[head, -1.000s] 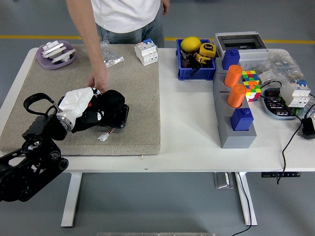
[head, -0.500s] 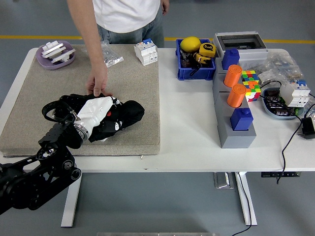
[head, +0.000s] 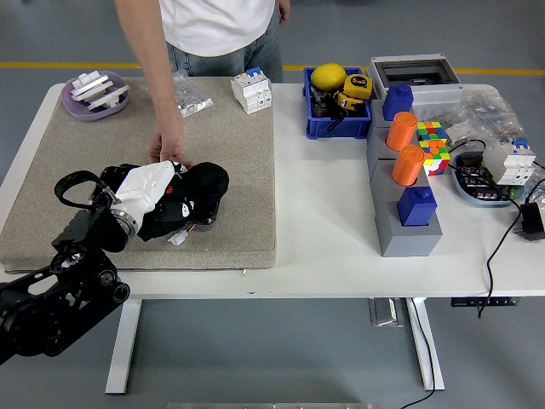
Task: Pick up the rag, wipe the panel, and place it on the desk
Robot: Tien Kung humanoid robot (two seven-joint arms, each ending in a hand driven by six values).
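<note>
Worktop (head: 324,247): white, with a beige mat (head: 230,170) over its left half.
Left robot hand (head: 153,198): clenched on the black rag (head: 200,192), pressing it onto the panel (head: 194,223) on the mat.
Person's hand (head: 168,149): touching the panel's far edge.
Blue bin (head: 338,119): holds a yellow ball (head: 328,77) and a tape measure (head: 358,85).
Purple dish (head: 96,95): holds white parts.

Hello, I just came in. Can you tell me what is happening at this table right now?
The robot's left hand presses a black rag onto a dark panel lying on the beige mat, so it seems to be wiping the panel. A person stands at the far side, and the person's hand rests at the panel's far edge, apparently steadying it. The right arm is not visible. The rag is not yet set down on the desk.
</note>
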